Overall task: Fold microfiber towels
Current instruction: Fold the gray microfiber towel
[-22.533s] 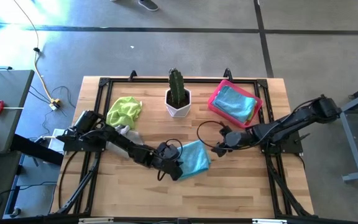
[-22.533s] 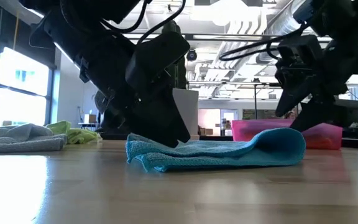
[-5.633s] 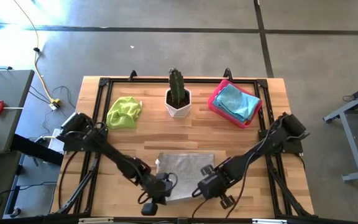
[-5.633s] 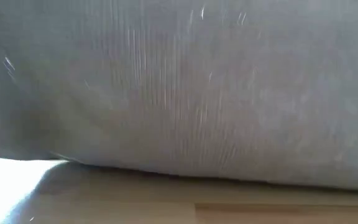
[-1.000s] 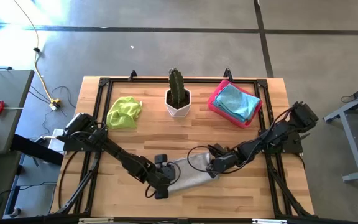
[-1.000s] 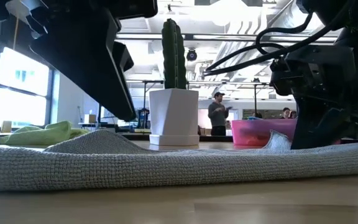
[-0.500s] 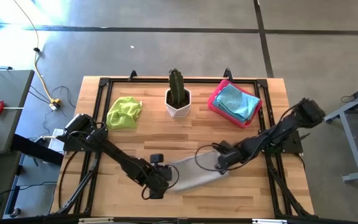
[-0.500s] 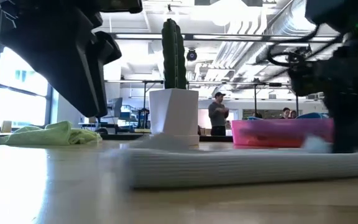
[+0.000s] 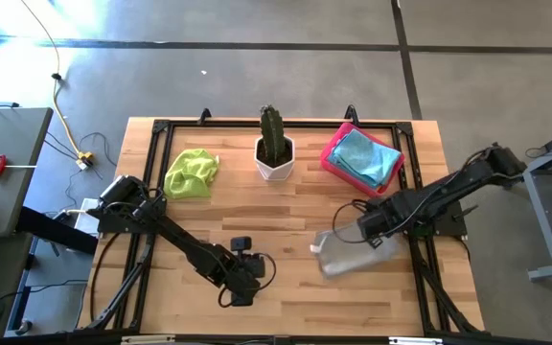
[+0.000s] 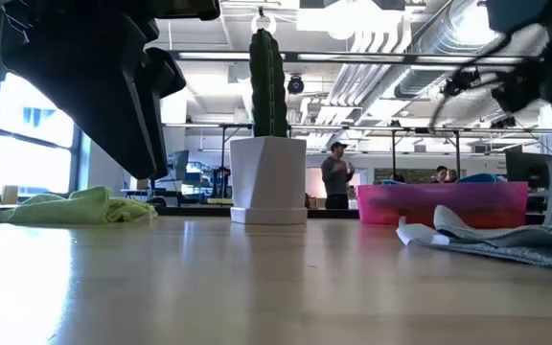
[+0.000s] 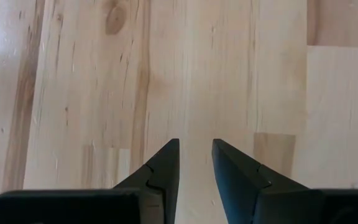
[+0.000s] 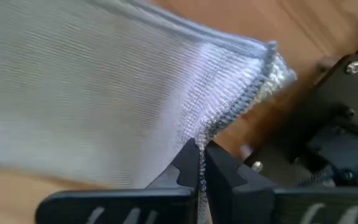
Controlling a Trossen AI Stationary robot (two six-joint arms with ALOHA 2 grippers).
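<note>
Towels accounted for in three places, each placed from the cactus pot (image 9: 275, 158) at the back middle of the tabletop (image 9: 286, 206).

Found light blue cloth (image 9: 364, 158) stacked flat in the pink tray (image 9: 331, 159), just beside the pot on the right arm's side. Judged these folded and put away. Could not tell how many lay in the stack.

Found the grey towel (image 9: 345, 255) well forward of the pot, toward the right arm's side and short of the tray. Lay as a small doubled-over bundle, with layered edges showing from table height (image 10: 492, 241). Judged it folded at least once, but neither squared up nor delivered to the tray.

Saw the right end effector (image 9: 370, 230) at the bundle's edge on the tray side, fingers pressed together and clamped on the towel's stitched hem (image 12: 229, 115). Read this as the folding still being in hand.

Found the lime green towel (image 9: 192, 172) beside the pot on the left arm's side, crumpled in a heap and untouched. Could not tell whether the heap held one cloth or more.

Saw the left end effector (image 9: 242, 273) forward of the pot, low over bare wood, fingers (image 11: 166, 163) slightly apart and holding nothing. Waiting, by the look of it.

Saw no yellow towel anywhere.

Reckoned the job roughly half done: blue finished, grey nearly so, green not started.
</note>
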